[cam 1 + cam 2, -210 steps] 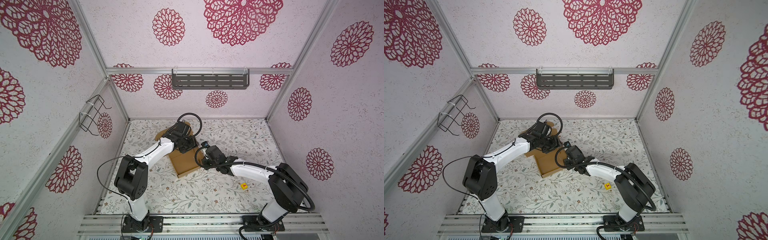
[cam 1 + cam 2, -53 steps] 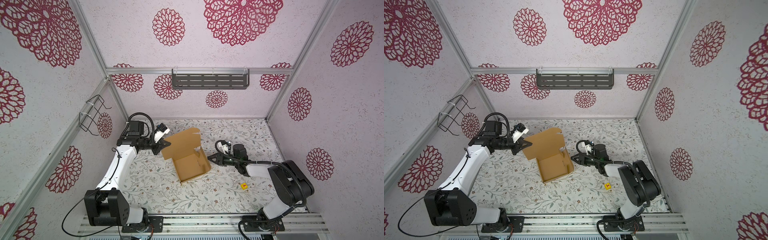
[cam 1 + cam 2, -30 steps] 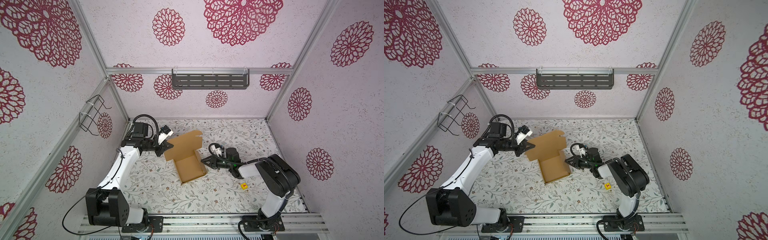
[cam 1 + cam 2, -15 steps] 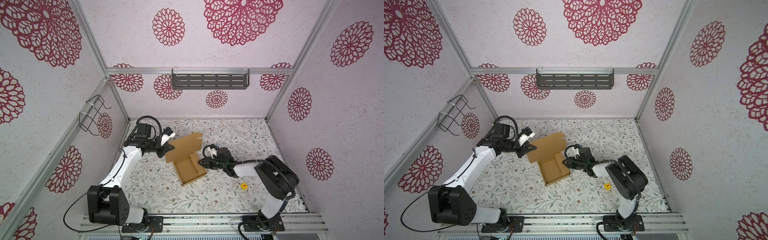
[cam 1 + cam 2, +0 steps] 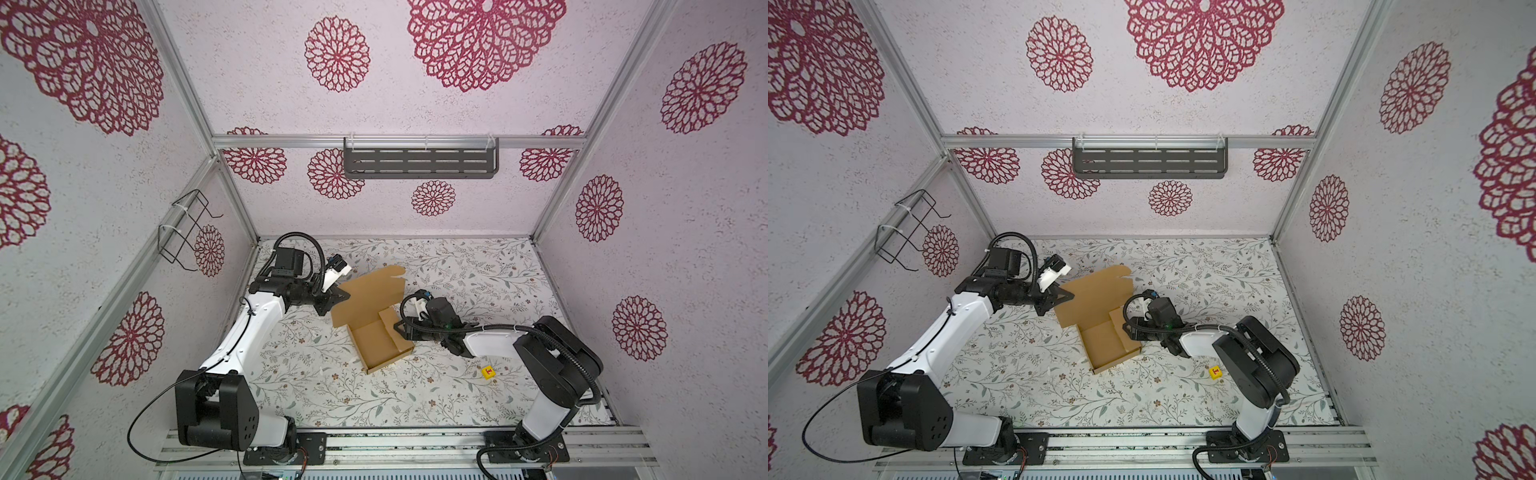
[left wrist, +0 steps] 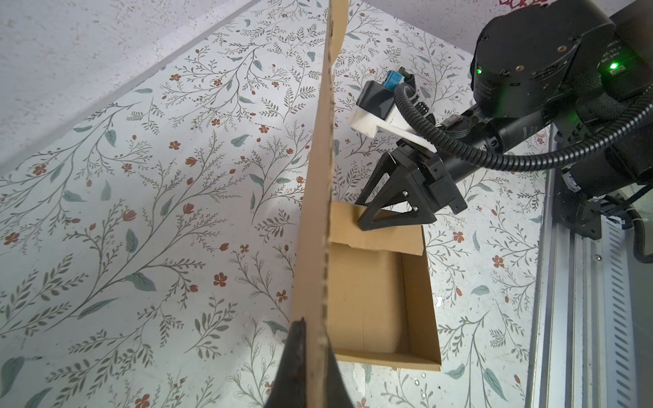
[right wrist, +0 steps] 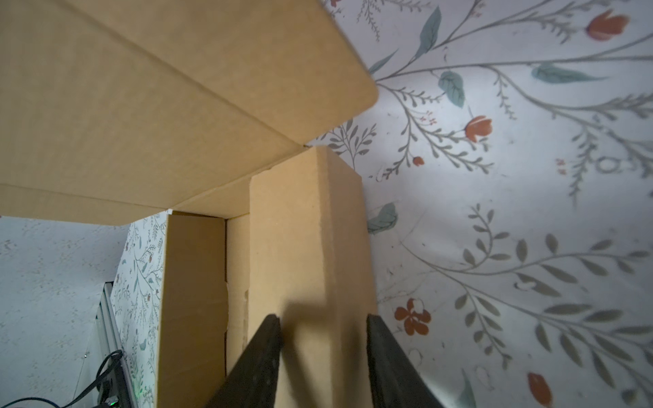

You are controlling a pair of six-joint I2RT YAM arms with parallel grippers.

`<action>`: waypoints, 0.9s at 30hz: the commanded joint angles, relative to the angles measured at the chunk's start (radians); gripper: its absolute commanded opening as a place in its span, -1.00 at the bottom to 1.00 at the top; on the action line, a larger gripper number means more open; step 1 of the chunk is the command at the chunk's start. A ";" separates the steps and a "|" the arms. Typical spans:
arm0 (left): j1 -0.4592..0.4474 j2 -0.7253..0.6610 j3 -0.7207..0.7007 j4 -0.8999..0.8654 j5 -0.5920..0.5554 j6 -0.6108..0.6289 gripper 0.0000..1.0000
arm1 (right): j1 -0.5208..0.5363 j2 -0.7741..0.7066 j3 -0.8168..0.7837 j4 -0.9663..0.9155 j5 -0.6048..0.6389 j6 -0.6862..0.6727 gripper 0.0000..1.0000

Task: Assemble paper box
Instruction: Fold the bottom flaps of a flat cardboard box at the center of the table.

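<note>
Okay, status: box [image 5: 376, 340] sits mid-mat [image 5: 457, 395]. The tray is formed and the lid [image 5: 370, 291] is tilted up off the far edge, not closed.

On the lid, the left gripper [image 5: 338, 300] is clamped on the side edge near a corner. Its wrist view shows the cardboard edge pinched between the fingers [image 6: 296, 353]. It's much the same hold as two seconds ago, only nudged slightly inward.

What changed is the other arm. Two seconds ago the right gripper [image 5: 400, 328] was already beside the box. It has edged slightly inward and is now at the tray wall [image 7: 311, 247] on its own side. In its wrist view the jaws are part-way apart and straddle that wall. I see no clamp, and can't tell if the pads touch.

My read:
- **Step in hand:** the lid is being held out of the way so the right arm can press or seat the folded side wall. These views don't show whether that wall is locked.
- **Still to do:** seat the wall, then fold the lid down and tuck its tabs.
- **Risk:** only the lid is held, so a push on the wall could slide the whole tray.
</note>
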 commanded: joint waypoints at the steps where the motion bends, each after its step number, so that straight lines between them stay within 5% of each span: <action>1: -0.010 -0.002 -0.006 0.040 0.033 -0.012 -1.00 | 0.019 -0.025 0.011 -0.079 0.031 -0.040 -0.15; 27: -0.010 0.000 -0.010 0.049 0.052 -0.021 -1.00 | 0.116 0.106 0.204 -0.464 0.346 -0.200 -0.36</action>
